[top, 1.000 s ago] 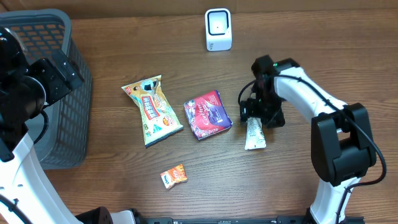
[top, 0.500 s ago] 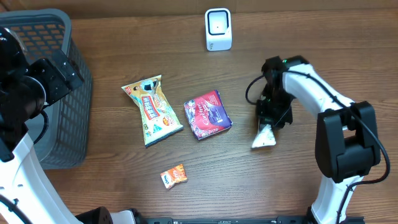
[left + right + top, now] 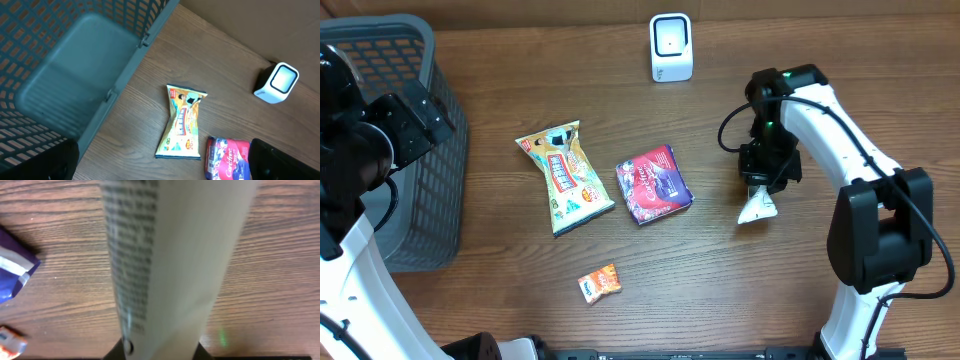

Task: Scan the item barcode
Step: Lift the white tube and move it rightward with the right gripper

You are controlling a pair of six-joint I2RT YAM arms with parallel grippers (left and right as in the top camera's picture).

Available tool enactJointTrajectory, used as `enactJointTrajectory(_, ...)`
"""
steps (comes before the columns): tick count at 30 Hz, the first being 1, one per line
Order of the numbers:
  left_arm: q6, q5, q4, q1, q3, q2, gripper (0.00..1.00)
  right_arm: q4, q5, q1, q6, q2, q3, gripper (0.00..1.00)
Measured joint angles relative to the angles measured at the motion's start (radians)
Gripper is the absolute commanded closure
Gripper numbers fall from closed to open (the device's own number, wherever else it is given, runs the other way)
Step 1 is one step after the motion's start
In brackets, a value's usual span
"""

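My right gripper (image 3: 766, 182) is shut on a white packet (image 3: 757, 207), holding it by its upper end so that it hangs tilted just above the wood table, right of centre. In the right wrist view the white packet (image 3: 175, 265) fills the middle, small print down its left side, and my right gripper (image 3: 162, 352) clamps its lower end. No barcode shows on the visible face. The white scanner (image 3: 671, 47) stands at the back centre, well apart from the packet. My left gripper (image 3: 161, 167) hangs open and empty beside the basket, high over the table.
A grey mesh basket (image 3: 410, 200) takes up the left edge. A yellow snack bag (image 3: 565, 177), a red and purple packet (image 3: 654, 183) and a small orange packet (image 3: 600, 283) lie mid-table. A green light spot (image 3: 221, 339) falls on the wood near the packet.
My right gripper closed on the white packet, lifted it off the table and carried it right and slightly back. The left arm has not moved.
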Motion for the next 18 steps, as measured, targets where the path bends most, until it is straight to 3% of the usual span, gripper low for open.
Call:
enactJointTrajectory(3,0.0,0.0,0.0,0.0,0.0,0.0,0.0,0.022,0.017,0.046,0.003,0.0,0.001,0.44)
enactJointTrajectory(5,0.0,0.0,0.0,0.0,0.0,0.0,0.0,0.055,0.038,0.092,0.006,0.0,0.002,0.39)
enactJointTrajectory(8,0.0,0.0,0.0,0.0,0.0,0.0,0.0,0.08,0.051,0.11,0.005,0.0,0.002,0.41)
enactJointTrajectory(11,0.0,0.0,0.0,0.0,0.0,0.0,0.0,0.11,0.064,0.103,0.007,0.0,0.002,0.54)
enactJointTrajectory(15,0.0,0.0,0.0,0.0,0.0,0.0,0.0,0.192,0.06,0.101,0.015,0.0,0.001,0.54)
enactJointTrajectory(18,0.0,0.0,0.0,0.0,0.0,0.0,0.01,0.243,0.059,0.101,0.024,0.0,-0.01,0.6)
